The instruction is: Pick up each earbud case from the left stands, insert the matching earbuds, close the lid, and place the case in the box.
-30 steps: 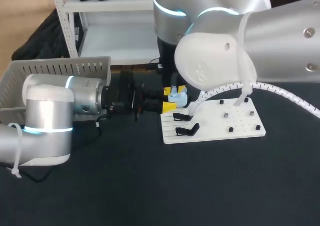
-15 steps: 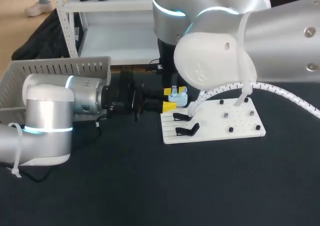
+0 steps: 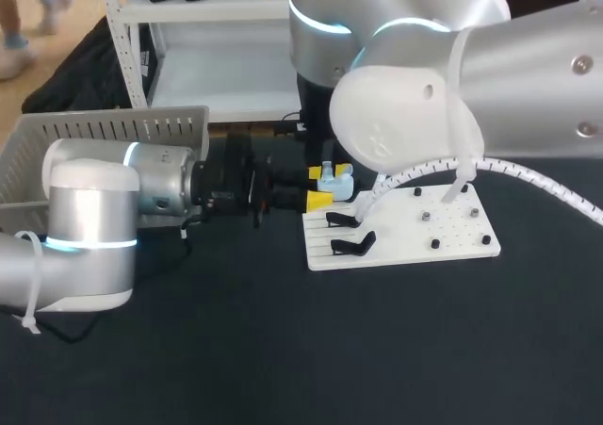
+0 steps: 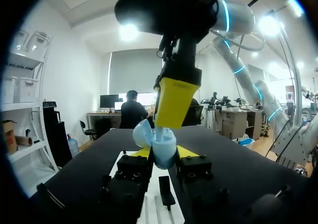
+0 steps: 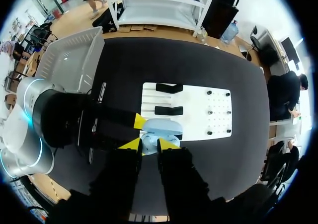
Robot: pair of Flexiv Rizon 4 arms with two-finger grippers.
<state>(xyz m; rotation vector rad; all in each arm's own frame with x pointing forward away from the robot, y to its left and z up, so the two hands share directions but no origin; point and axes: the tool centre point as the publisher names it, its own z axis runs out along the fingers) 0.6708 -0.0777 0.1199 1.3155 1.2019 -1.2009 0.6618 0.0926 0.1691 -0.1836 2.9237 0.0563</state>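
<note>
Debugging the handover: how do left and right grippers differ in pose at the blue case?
Pose: left gripper lies level, in from the side; right gripper points straight down. Grip: left gripper clamps the blue case from two sides; right gripper sits atop it, grip unclear. Shared: both meet at the case.
</note>
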